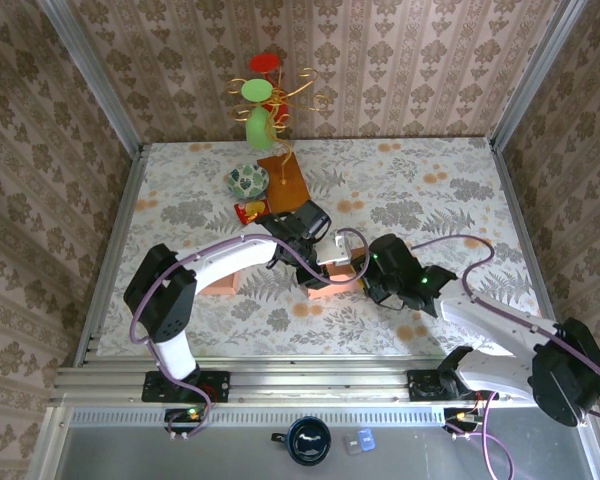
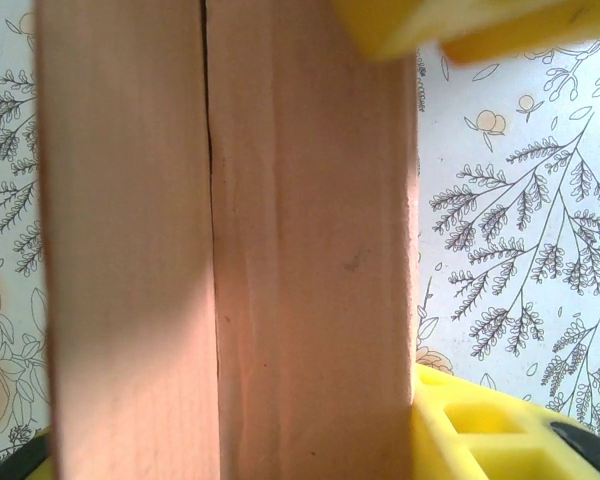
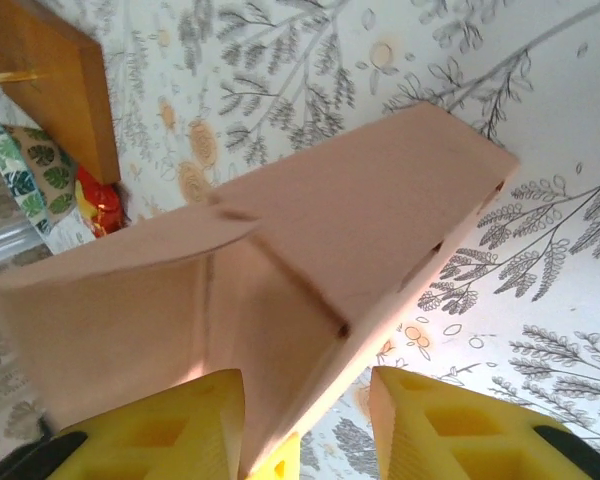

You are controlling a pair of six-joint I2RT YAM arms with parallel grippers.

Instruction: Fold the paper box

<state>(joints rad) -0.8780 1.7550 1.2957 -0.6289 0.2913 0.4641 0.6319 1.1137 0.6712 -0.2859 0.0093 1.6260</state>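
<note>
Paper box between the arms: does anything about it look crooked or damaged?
The paper box is only half folded: in the right wrist view its panels splay at different angles and one flap curls instead of lying flat. A slightly wavy crease runs down one panel in the left wrist view. No tears show.

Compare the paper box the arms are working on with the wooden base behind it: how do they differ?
The paper box is pale pinkish tan; the wooden base is darker orange-brown. The paper box lies mid-table; the wooden base stands farther back, beside the leaf-patterned bowl. The paper box is thin, partly folded card; the wooden base is a solid slab. Both have straight edges.
</note>
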